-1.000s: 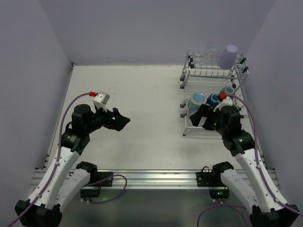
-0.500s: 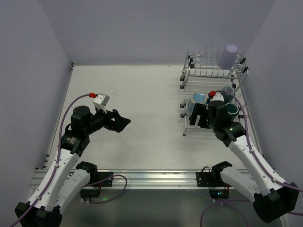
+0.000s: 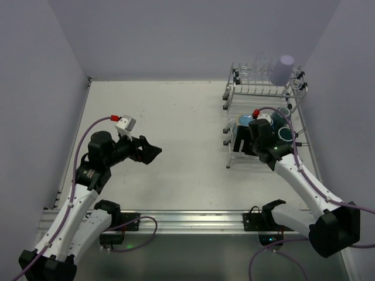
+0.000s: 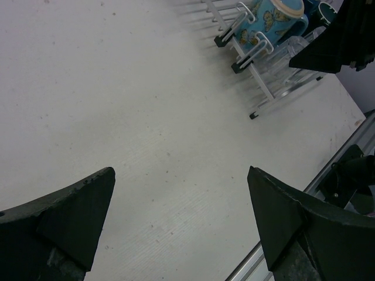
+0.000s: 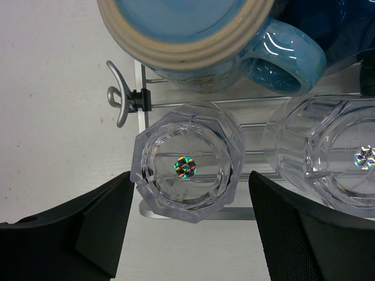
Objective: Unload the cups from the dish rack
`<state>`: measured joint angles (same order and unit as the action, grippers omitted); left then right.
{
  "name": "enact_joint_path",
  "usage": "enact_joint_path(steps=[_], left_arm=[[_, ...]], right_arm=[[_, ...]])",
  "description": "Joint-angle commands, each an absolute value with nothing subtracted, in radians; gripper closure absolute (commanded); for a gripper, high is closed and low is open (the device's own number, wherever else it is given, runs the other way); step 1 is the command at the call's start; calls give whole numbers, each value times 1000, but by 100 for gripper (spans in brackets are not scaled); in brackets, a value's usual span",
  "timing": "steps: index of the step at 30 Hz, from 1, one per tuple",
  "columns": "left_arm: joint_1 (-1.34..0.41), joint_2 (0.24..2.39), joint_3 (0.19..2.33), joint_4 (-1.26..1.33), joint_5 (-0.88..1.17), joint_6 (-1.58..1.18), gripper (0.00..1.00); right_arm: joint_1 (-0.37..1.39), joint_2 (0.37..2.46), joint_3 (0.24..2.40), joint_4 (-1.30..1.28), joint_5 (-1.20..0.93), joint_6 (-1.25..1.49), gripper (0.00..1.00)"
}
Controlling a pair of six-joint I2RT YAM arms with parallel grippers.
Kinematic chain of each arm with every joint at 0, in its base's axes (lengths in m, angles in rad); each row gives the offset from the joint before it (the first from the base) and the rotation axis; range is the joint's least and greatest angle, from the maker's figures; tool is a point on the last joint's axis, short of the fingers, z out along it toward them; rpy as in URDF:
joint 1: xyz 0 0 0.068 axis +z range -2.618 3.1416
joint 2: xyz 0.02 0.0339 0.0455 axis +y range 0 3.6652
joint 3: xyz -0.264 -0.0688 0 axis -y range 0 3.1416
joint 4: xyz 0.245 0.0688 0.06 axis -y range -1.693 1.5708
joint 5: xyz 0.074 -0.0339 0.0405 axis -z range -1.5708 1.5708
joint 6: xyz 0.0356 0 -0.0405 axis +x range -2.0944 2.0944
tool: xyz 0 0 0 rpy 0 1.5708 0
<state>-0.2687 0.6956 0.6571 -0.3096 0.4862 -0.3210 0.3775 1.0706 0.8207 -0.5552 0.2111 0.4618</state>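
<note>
The right gripper [image 5: 188,178] is spread wide to either side of a clear faceted glass [image 5: 186,167], set at the near left corner of the two-tier silver-white wire dish rack [image 3: 258,89], hemmed by a second clear glass [image 5: 345,158] on its right and a light blue handled mug [image 5: 187,35] beyond. The left gripper [image 4: 181,193] is held spread over open white table [image 3: 176,111], well apart from the rack.

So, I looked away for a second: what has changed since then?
The right gripper swung left and forward over the dish rack's lower tier; its open jaws now flank a clear glass, not yet gripped. The left gripper and the other cups stayed put.
</note>
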Motion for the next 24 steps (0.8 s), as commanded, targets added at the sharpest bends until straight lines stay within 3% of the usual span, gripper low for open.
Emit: enact_joint_path(steps=[1,10,12,14,17,24], left_arm=[[-262,695,650,-288,515,-322,0],[-264,703,646,-282,537,-331,0],[-262,704,634,-261,570,-353,0],[-262,713,615,-217,644,-376,0],[-262,733,601,-175,716,-429,0],[-262,683,522,-28,840,-604,2]], right_arm=[[379,1089,861,-509,232,453,19],[380,1141,876,-483,287,440,19],[380,1144,882,-480,288,430,28],[382,1150,894,-482,299,419,51],[390,1131,908,-505,327,416,76],[405,898,917,-526,301,446,76]])
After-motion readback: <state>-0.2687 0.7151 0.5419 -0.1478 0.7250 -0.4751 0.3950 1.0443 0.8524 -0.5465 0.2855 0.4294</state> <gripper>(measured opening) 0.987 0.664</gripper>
